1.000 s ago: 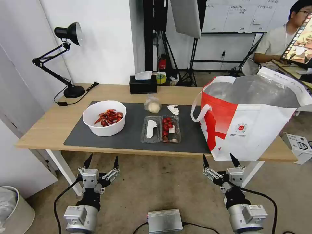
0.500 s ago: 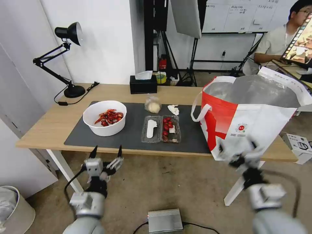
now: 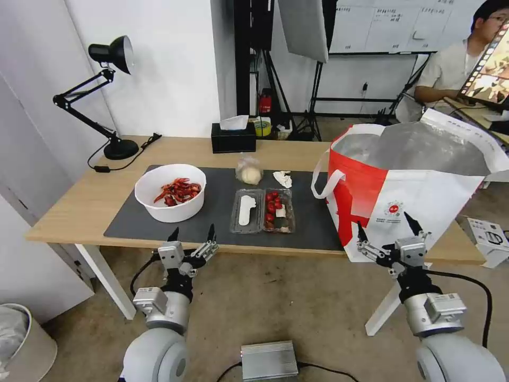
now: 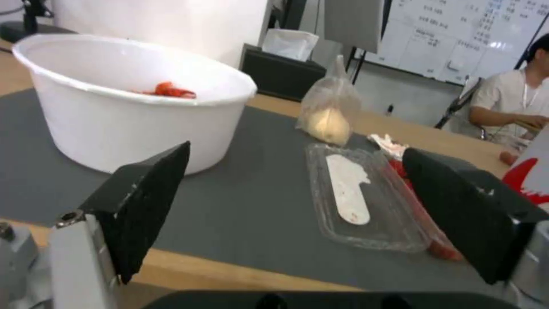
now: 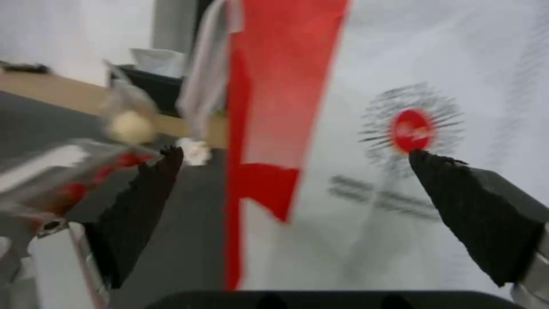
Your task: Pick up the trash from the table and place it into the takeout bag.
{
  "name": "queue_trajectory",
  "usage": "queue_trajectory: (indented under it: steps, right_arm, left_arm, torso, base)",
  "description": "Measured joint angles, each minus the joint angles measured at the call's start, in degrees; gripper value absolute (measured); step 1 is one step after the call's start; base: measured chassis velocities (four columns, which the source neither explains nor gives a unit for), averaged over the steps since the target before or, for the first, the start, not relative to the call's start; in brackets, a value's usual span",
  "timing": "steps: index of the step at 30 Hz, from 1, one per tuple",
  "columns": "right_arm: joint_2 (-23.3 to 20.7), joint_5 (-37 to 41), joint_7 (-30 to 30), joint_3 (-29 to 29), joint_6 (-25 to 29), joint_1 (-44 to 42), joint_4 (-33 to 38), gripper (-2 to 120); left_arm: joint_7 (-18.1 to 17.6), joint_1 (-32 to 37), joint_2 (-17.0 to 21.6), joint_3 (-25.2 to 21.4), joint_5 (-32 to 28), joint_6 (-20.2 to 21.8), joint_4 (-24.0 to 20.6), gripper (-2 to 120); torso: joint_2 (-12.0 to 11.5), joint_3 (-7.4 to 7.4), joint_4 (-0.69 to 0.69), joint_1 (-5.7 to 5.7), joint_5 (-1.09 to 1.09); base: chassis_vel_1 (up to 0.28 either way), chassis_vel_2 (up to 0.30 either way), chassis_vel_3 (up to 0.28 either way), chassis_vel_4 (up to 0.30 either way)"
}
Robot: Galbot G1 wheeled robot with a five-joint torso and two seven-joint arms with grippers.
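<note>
On the table (image 3: 74, 207), a dark grey mat carries the trash: a white bowl of red shells (image 3: 170, 191) (image 4: 128, 98), a clear two-part tray (image 3: 262, 210) (image 4: 366, 199), a clear bag around a beige lump (image 3: 249, 170) (image 4: 330, 109) and a crumpled tissue (image 3: 283, 179). The red-and-white takeout bag (image 3: 408, 185) (image 5: 366, 128) stands open at the table's right end. My left gripper (image 3: 192, 237) is open, at the table's front edge below the bowl and tray. My right gripper (image 3: 386, 228) is open, right in front of the bag's logo side.
A black tissue box (image 3: 233, 139) and a black desk lamp (image 3: 108, 95) stand at the table's back. A grey box (image 3: 269, 361) lies on the floor between my arms. A white bin (image 3: 21, 339) sits at the lower left.
Both arms have moved. The left gripper came rightward to the table's front edge; the right gripper rose in front of the takeout bag.
</note>
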Motion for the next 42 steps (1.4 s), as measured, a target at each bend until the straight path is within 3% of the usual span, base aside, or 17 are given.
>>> queue_trajectory:
  steps: [6, 13, 14, 17, 18, 21, 22, 24, 33, 42]
  right_arm:
    - [0.09, 1.89, -1.74, -1.26, -0.1, -0.82, 0.41, 100]
    - [0.08, 1.63, -3.27, -2.75, -0.1, -1.74, 1.33, 100]
    - [0.08, 1.63, -3.27, -2.75, -0.1, -1.74, 1.33, 100]
    - [0.24, 1.45, -3.8, -3.81, -0.1, -1.96, 1.43, 100]
    - [0.24, 1.45, -3.8, -3.81, -0.1, -1.96, 1.43, 100]
    - [0.31, 1.03, -3.85, -4.68, -0.1, -1.93, 1.38, 100]
    - [0.31, 1.03, -3.85, -4.68, -0.1, -1.93, 1.38, 100]
    - [0.28, 0.69, -3.84, -5.44, -0.09, -1.61, 1.02, 100]
    - [-0.6, -0.18, -3.81, -8.97, 0.0, 0.81, -1.14, 100]
    - [-0.15, -1.05, -3.87, -9.93, 0.0, 1.19, -1.54, 100]
  left_arm:
    - [-1.19, 0.24, 0.84, 0.79, -3.74, 2.89, -1.24, 100]
    - [-6.69, -1.58, 2.68, 1.65, -22.43, 9.78, -4.84, 100]
    - [-6.69, -1.58, 2.68, 1.65, -22.43, 9.78, -4.84, 100]
    - [-11.03, -3.11, 2.83, 2.27, -35.35, 13.25, -6.54, 100]
    - [-11.03, -3.11, 2.83, 2.27, -35.35, 13.25, -6.54, 100]
    - [-16.09, -4.31, 2.68, 2.72, -46.51, 15.91, -7.44, 100]
    - [-16.09, -4.31, 2.68, 2.72, -46.51, 15.91, -7.44, 100]
    - [-19.58, -5.04, 2.45, 2.66, -51.84, 16.56, -7.4, 100]
    - [-22.91, -5.99, 0.75, 0.13, -57.06, 14.84, -6.56, 100]
    - [-24.76, -9.19, 0.35, 1.49, -59.1, 13.96, -4.34, 100]
  torso:
    - [0.01, 0.0, 0.0, 0.0, -0.01]
    - [0.01, 0.0, 0.0, 0.0, -0.01]
    - [0.01, 0.0, 0.0, 0.0, -0.01]
    - [0.01, 0.0, 0.0, 0.0, 0.0]
    - [0.01, 0.0, 0.0, 0.0, 0.0]
    - [0.01, 0.0, 0.0, -0.01, 0.0]
    - [0.01, 0.0, 0.0, -0.01, 0.0]
    - [0.01, 0.0, 0.0, 0.0, -0.01]
    - [0.01, 0.0, 0.0, 0.0, 0.0]
    - [0.01, 0.0, 0.0, 0.0, -0.01]
  base:
    - [0.0, 0.0, 0.0, 0.0]
    - [0.0, 0.0, 0.0, 0.0]
    - [0.0, 0.0, 0.0, 0.0]
    - [0.0, 0.0, 0.0, 0.0]
    - [0.0, 0.0, 0.0, 0.0]
    - [0.0, 0.0, 0.0, 0.0]
    - [0.0, 0.0, 0.0, 0.0]
    - [0.0, 0.0, 0.0, 0.0]
    - [0.0, 0.0, 0.0, 0.0]
    - [0.0, 0.0, 0.0, 0.0]
